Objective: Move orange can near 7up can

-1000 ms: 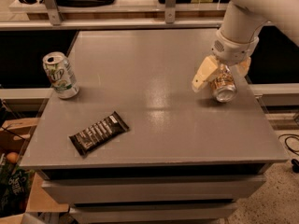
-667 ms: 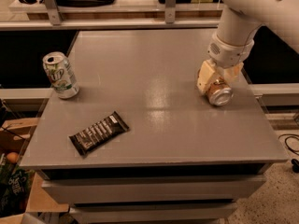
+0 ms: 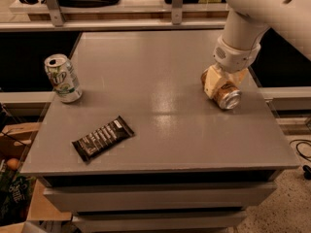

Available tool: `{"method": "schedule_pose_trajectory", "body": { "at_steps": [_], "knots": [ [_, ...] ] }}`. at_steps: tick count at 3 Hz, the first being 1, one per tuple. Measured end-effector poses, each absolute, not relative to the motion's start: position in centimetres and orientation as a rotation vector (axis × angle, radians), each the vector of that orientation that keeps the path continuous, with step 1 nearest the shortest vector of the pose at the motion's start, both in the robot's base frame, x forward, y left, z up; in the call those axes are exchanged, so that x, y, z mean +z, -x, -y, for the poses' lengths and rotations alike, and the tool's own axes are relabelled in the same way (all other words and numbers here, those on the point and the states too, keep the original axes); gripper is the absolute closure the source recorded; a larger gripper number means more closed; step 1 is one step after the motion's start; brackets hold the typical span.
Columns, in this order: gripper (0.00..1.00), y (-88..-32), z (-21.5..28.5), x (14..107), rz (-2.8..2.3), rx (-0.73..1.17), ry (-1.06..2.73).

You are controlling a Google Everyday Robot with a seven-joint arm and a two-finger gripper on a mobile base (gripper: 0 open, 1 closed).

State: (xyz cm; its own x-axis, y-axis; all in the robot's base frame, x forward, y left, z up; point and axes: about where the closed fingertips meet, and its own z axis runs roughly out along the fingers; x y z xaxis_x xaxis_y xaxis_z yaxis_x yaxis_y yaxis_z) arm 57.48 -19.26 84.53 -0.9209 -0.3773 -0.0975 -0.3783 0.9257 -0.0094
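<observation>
The orange can (image 3: 228,99) lies on its side at the right of the grey table (image 3: 160,72), its silver end towards the camera. My gripper (image 3: 219,87) reaches down from the white arm and is shut on the orange can, with a cream finger (image 3: 211,82) on its left side. The can rests at table level. The 7up can (image 3: 62,78), white and green with a silver top, stands upright near the table's left edge, far from the orange can.
A dark candy bar (image 3: 103,138) lies at the front left of the table. The white arm (image 3: 248,18) comes in from the upper right. Shelving runs behind the table, and boxes sit on the floor at the lower left.
The gripper has shifted slightly left and its fingers have drawn in around the orange can. The 7up can and candy bar have not moved.
</observation>
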Motion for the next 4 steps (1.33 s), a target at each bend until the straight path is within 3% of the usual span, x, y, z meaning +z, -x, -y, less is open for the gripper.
{"method": "schedule_pose_trajectory", "body": {
  "at_steps": [1,2,4],
  "knots": [
    [1.00,-58.0,18.8,85.1,-2.914,0.028,0.716],
    [1.00,-59.6,17.1,86.3,-2.788,0.044,0.943],
    [1.00,-59.7,17.1,86.3,-2.759,0.034,1.017]
  ]
}}
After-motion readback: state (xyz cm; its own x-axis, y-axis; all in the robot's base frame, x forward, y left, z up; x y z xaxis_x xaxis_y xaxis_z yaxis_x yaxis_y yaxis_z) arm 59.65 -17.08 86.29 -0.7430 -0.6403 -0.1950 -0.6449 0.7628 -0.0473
